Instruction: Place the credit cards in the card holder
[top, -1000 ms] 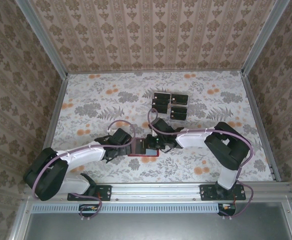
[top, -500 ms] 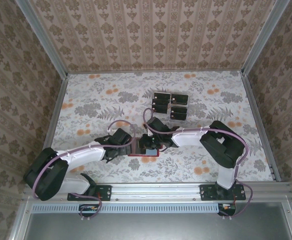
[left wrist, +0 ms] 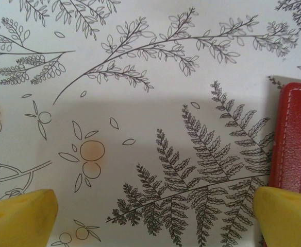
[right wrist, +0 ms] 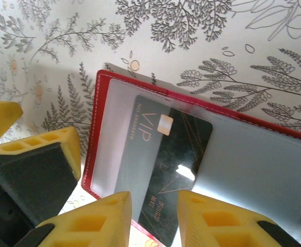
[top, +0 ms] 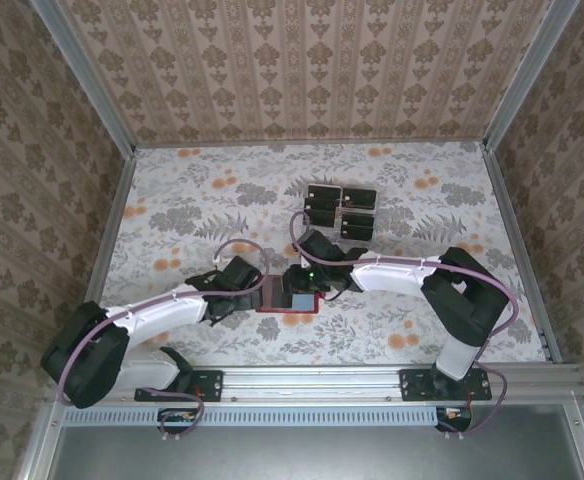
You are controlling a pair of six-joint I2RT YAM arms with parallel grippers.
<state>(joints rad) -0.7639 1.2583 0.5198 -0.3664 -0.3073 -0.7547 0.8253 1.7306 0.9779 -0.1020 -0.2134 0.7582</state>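
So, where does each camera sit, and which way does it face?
Top external: above and behind the arms, facing down on the table; both arms show, left gripper and right gripper at the wallet.
Left wrist: on the left arm, facing down at the table; the open left gripper shows, the wallet's red edge at right.
Right wrist: on the right arm, facing down on the open wallet and a black card; the right gripper shows.
All three share the wallet.

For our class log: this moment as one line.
black VIP credit card: partly in pocket of open red leather-like wallet | right claw: at card's end | left claw: open, by wallet edge
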